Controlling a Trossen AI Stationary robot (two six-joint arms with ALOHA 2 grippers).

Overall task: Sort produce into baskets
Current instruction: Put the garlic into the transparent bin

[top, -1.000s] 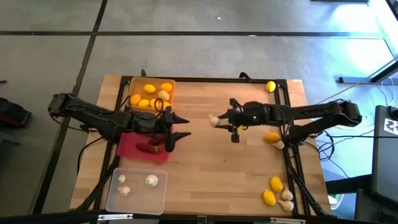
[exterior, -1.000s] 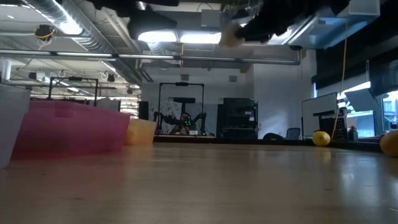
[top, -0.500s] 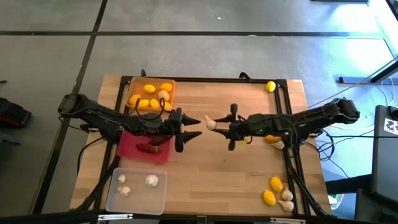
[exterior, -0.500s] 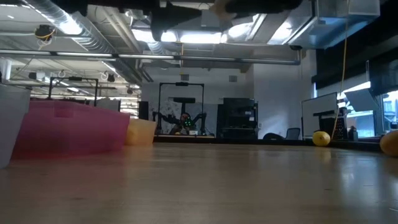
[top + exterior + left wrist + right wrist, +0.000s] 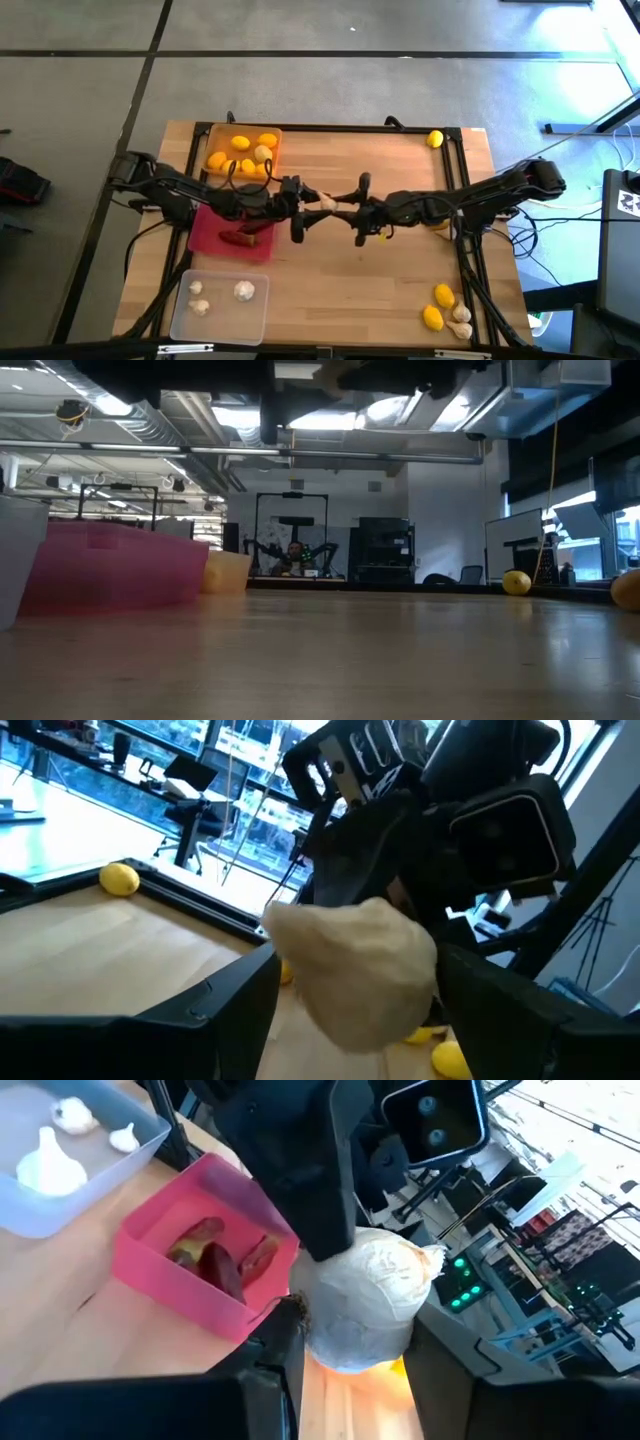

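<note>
White garlic bulb (image 5: 328, 203) hangs mid-air beyond the pink basket (image 5: 205, 236), clamped in the right gripper (image 5: 345, 207). Left gripper (image 5: 312, 205) has its fingers spread on either side of the bulb, not yet closed. Handover judged: left should close squarely before right lets go, then carry to the clear basket (image 5: 182, 322) holding garlic.

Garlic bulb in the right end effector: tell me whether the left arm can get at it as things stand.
Probably yes. The garlic bulb sits mid-table, held by the right end effector, and the left end effector stands open right at it, its fingers flanking it with nothing between.
</note>
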